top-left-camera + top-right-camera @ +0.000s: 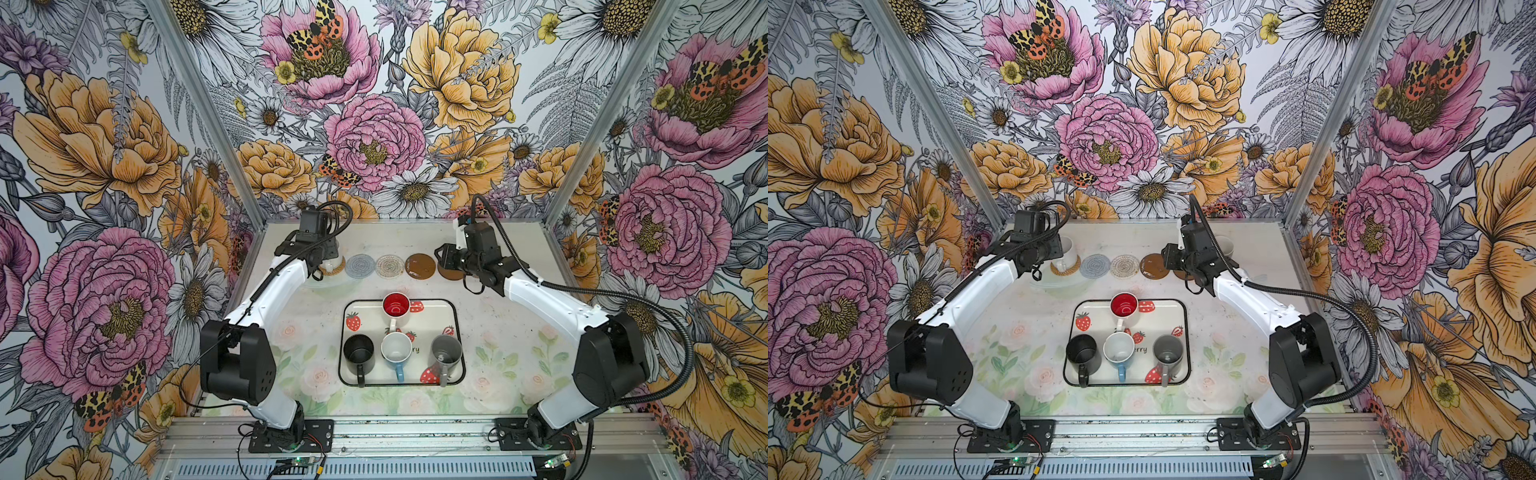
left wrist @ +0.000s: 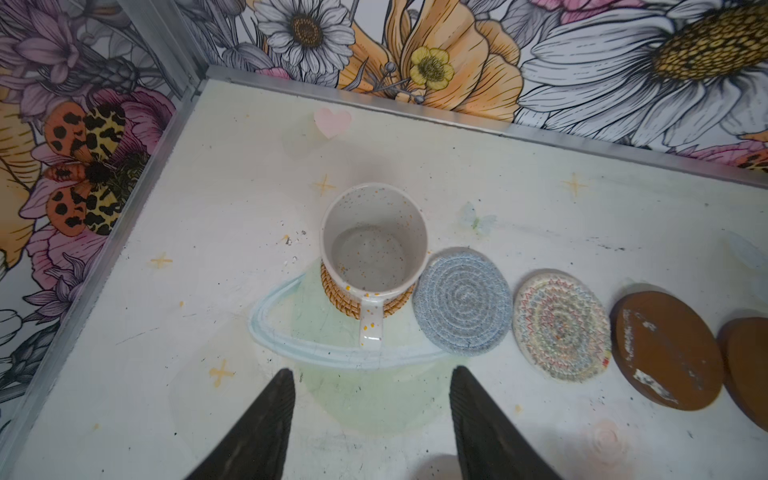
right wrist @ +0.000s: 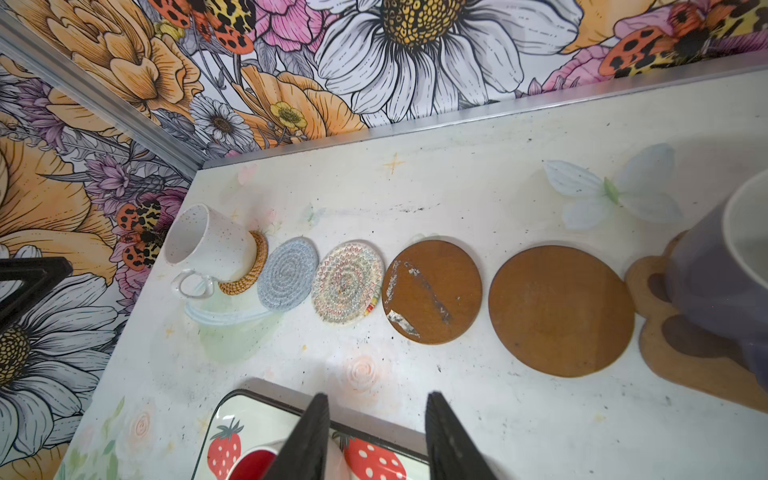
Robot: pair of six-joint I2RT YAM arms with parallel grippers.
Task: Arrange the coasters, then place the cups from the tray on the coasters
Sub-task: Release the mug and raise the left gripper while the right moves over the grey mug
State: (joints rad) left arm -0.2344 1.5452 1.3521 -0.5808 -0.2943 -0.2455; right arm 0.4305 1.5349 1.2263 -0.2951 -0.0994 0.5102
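Mia: Where are the mats?

Tom: In a row along the far side of the pale printed table point(image 2: 540, 208). From the left in both top views come the round tan woven rattan coaster point(image 2: 338, 299), the round pale blue-grey woven coaster point(image 2: 463, 301) and the round pale coaster with little coloured zigzags point(image 2: 561, 324). After those come the scratched round brown disc coaster point(image 2: 669, 351), the plain round brown disc coaster point(image 3: 561, 309) and the tan paw-shaped coaster point(image 3: 652, 357). They lie close, side by side.

Mia: Are any cups on them?

Tom: Two. The white speckled mug point(image 2: 374, 245) stands upright on the rattan one, with its handle pointing at the left gripper point(image 2: 372, 371). The lavender mug with a white inside point(image 3: 706, 291) stands on the paw one.

Mia: And the other cups?

Tom: Four stand on the white strawberry-print tray with a thin black rim point(image 1: 440, 318), in the middle of the table, nearer the arm bases than the row is. The white mug with a red inside point(image 1: 395, 305) is at the tray's far edge. Nearer are the black mug point(image 1: 358, 349), the light blue mug with a white inside point(image 1: 396, 348) and the grey mug point(image 1: 446, 349).

Mia: What about the grippers?

Tom: The left gripper's jaws stand wide apart and hold nothing. The speckled mug is just in front, not touching them. The right gripper point(image 3: 378, 395) has a smaller gap, with nothing in it either. It hangs over the table beyond the tray, by the brown disc coasters.
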